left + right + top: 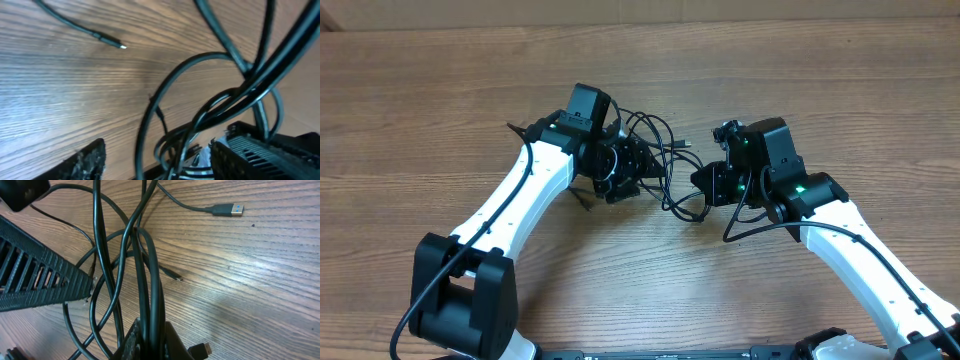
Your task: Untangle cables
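Several cables (660, 165) knotted at counter (420, 90) middle. My right tool (150, 341) clamps strands; left tool (160, 162) gapes, loops btwn. Best hook one loop & draw slowly, w/o cinching.

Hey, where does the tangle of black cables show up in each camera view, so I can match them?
Overhead: the cables sit mid-picture, slightly above centre.
Left wrist: their loops fill the right half.
Right wrist: strands run top to bottom, left of centre.
Shared landmark: the wooden table beneath them.
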Controlling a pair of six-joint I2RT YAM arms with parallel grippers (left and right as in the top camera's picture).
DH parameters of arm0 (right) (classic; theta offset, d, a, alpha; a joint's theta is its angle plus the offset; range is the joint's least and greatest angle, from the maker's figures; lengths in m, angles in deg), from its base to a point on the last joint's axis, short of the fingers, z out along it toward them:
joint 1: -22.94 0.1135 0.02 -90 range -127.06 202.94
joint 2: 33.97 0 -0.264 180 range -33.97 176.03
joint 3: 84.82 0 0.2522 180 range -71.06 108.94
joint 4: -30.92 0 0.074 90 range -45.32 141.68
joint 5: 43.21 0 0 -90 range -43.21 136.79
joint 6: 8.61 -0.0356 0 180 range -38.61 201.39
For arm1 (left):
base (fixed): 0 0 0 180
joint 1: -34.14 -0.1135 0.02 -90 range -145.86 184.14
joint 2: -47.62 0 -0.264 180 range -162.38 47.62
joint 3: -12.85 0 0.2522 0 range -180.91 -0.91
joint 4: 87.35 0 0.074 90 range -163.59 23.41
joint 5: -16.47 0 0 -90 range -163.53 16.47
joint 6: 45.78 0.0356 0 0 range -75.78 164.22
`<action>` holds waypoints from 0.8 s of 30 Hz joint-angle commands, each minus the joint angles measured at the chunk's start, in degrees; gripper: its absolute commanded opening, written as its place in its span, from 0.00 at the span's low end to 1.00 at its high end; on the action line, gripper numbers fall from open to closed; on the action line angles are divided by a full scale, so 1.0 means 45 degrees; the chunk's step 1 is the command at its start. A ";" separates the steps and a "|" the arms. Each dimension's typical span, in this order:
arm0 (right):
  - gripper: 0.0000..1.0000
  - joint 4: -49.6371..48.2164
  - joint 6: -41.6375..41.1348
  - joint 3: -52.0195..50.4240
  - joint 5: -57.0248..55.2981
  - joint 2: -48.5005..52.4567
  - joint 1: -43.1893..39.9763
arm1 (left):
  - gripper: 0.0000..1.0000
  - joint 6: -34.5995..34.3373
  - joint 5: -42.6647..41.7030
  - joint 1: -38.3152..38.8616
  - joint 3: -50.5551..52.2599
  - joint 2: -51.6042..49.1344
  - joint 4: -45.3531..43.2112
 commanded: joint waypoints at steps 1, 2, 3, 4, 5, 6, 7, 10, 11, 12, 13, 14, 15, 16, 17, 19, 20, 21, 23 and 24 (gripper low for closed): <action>0.04 -0.0141 0.0117 0.0335 0.0102 -0.0321 -0.0015 | 0.61 -0.0277 0.0019 0.0510 -0.0010 -0.0102 -0.0204; 0.04 -0.0136 0.0117 0.0335 0.0107 -0.0321 -0.0015 | 0.58 -0.0277 0.0461 0.0690 -0.0015 -0.0102 -0.0233; 0.04 -0.0131 0.0112 0.0335 0.0107 -0.0321 -0.0015 | 0.55 -0.0296 0.0903 0.0845 -0.0010 -0.0102 -0.0228; 0.04 -0.0131 0.0112 0.0335 0.0107 -0.0321 -0.0015 | 0.52 -0.0306 0.1394 0.1044 -0.0010 -0.0102 -0.0223; 0.04 -0.0131 0.0112 0.0335 0.0107 -0.0321 -0.0015 | 0.45 -0.0389 0.1831 0.1243 -0.0010 -0.0102 -0.0223; 0.04 -0.0136 0.0112 0.0335 0.0107 -0.0321 -0.0015 | 0.35 -0.0486 0.2147 0.1433 -0.0010 -0.0102 -0.0223; 0.04 -0.0131 0.0117 0.0335 0.0102 -0.0321 -0.0015 | 0.25 -0.0563 0.2331 0.1574 -0.0010 -0.0102 -0.0223; 0.04 -0.0131 0.0112 0.0335 0.0097 -0.0321 -0.0015 | 0.04 -0.0563 0.2618 0.1807 -0.0010 -0.0102 -0.0214; 0.04 -0.0131 0.0112 0.0335 0.0039 -0.0321 -0.0015 | 0.04 -0.0563 0.2676 0.1807 -0.0015 -0.0102 -0.0165; 0.04 -0.0112 0.0112 0.0335 -0.0083 -0.0321 -0.0015 | 0.04 -0.0563 0.2691 0.1763 -0.0015 -0.0102 -0.0121; 0.04 -0.0068 0.0112 0.0335 -0.0243 -0.0321 -0.0015 | 0.04 -0.0559 0.2686 0.1676 -0.0015 -0.0102 -0.0097; 0.04 0.0005 0.0112 0.0335 -0.0403 -0.0321 -0.0015 | 0.04 -0.0559 0.2676 0.1545 -0.0019 -0.0092 -0.0053; 0.04 0.0121 0.0112 0.0335 -0.0573 -0.0321 -0.0015 | 0.04 -0.0554 0.2657 0.1370 -0.0024 -0.0087 0.0010; 0.04 0.0262 0.0112 0.0335 -0.0729 -0.0321 -0.0015 | 0.04 -0.0549 0.2599 0.1205 -0.0029 -0.0083 0.0034; 0.04 0.0442 0.0112 0.0330 -0.0869 -0.0321 -0.0015 | 0.04 -0.0554 0.2492 0.0991 -0.0029 -0.0083 0.0034; 0.04 0.0967 0.0117 0.0325 -0.1117 -0.0316 -0.0015 | 0.04 -0.0563 0.2142 0.0544 -0.0029 -0.0083 0.0005; 0.04 0.1205 0.0117 0.0321 -0.1146 -0.0301 -0.0015 | 0.04 -0.0563 0.1899 0.0277 -0.0044 -0.0083 -0.0029; 0.04 0.1443 0.0121 0.0311 -0.1146 -0.0291 -0.0015 | 0.04 -0.0568 0.1666 0.0034 -0.0053 -0.0083 -0.0068; 0.04 0.1987 0.0121 0.0277 -0.1146 -0.0233 -0.0015 | 0.04 -0.0578 0.0933 -0.0559 -0.0053 -0.0083 -0.0321; 0.04 0.2191 0.0121 0.0248 -0.1146 -0.0194 -0.0015 | 0.04 -0.0578 0.0486 -0.0821 -0.0053 -0.0083 -0.0486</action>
